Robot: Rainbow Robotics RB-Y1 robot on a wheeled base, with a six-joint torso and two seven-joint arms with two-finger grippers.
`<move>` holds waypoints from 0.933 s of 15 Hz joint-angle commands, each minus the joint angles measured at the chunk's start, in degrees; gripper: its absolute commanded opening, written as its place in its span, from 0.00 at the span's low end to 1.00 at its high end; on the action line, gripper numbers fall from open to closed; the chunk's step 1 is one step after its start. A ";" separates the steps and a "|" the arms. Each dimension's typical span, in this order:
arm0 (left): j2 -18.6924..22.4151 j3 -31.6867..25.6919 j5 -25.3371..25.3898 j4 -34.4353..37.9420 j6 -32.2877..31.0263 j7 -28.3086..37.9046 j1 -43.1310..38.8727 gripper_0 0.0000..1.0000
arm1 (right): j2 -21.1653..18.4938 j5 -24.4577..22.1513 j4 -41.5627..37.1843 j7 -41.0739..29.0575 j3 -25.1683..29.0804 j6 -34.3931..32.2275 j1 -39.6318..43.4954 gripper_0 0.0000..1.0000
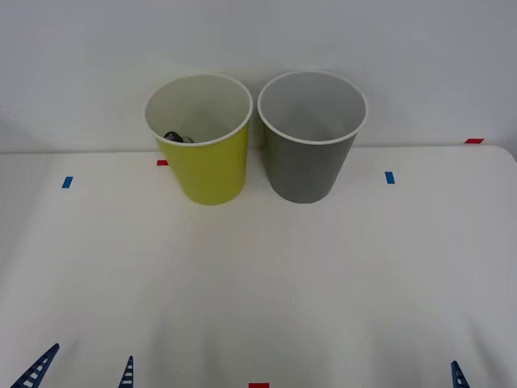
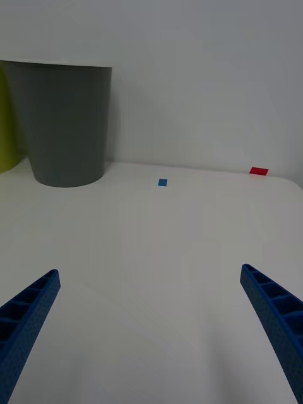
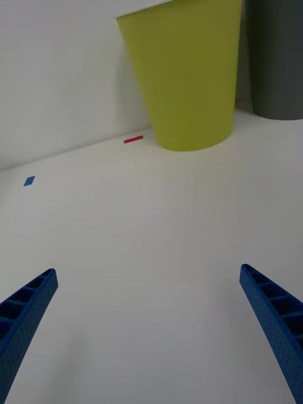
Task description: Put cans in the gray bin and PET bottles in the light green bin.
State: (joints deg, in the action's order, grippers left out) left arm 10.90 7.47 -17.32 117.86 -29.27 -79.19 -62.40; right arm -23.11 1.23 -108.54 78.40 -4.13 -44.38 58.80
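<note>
Inside the light green bin, low against its left inner wall, a dark cap-like shape with a pale glint peeks above the near rim; it may be the PET bottle, but too little shows to be sure. That bin stands upright at the far middle of the white surface, against the wall. Just beside it on the right stands the gray bin, also upright, and what can be seen of its pale inside is bare. Small blue tape marks and red ones lie on the surface around the bins.

Well apart from both bins, at the near edge, the left gripper hangs over bare surface with its blue ribbed fingers spread wide. On the other side the right gripper sits likewise, fingers wide apart and holding nothing.
</note>
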 commanded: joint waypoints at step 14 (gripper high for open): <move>0.00 0.00 0.00 0.00 0.01 0.00 0.00 1.00 | 0.00 0.00 0.00 0.00 0.00 0.00 0.00 1.00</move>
State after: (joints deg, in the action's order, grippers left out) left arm 10.90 7.47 -17.31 117.86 -29.27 -79.19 -62.40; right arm -23.11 1.23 -108.54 78.40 -4.13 -44.38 58.80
